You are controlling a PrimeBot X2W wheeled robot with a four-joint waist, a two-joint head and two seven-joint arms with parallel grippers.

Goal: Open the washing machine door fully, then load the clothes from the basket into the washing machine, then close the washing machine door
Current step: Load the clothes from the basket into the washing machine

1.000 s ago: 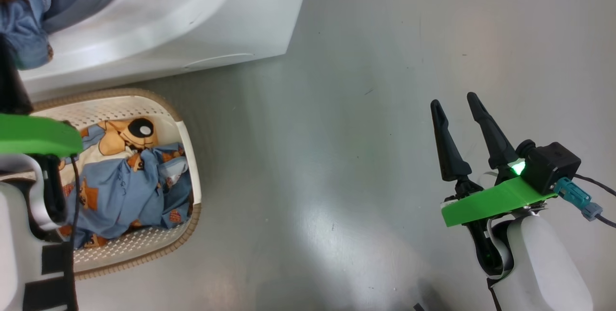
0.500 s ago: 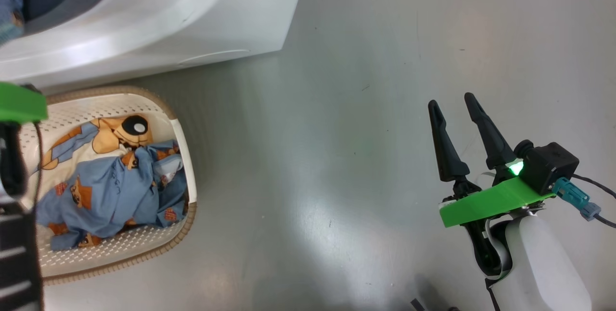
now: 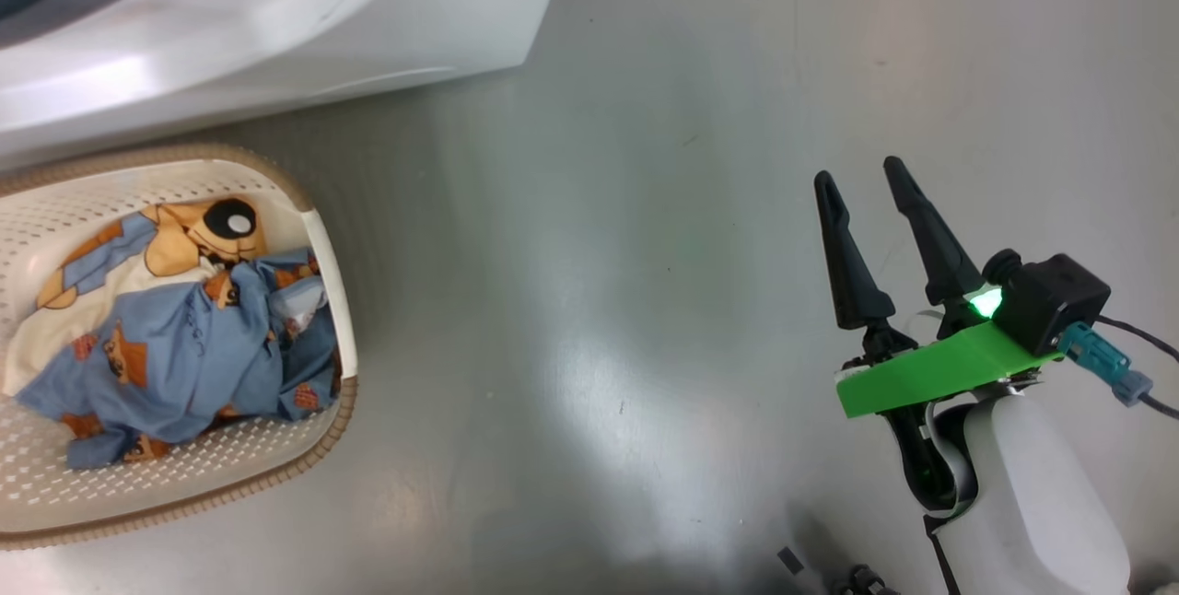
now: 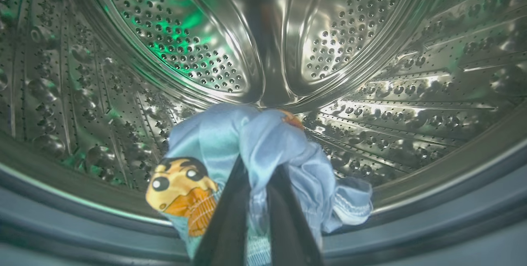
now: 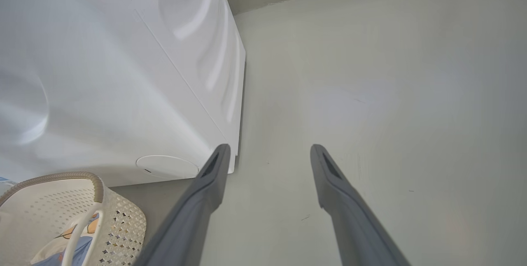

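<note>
Left gripper (image 4: pixel 257 175), seemingly clamping clothes (image 4: pixel 214 134), has entered the washing machine (image 4: pixel 164 31).

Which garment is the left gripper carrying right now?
The light blue piece with the yellow cartoon face, pinched in the shut left gripper inside the steel drum. The other clothes lie loose in the basket.

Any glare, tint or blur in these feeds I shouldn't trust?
Left wrist view: the drum throws hard glare and green reflections; the left claw is soft up close. Head view: a pale sheen on the floor. Right wrist view: the washing machine looks washed out.
</note>
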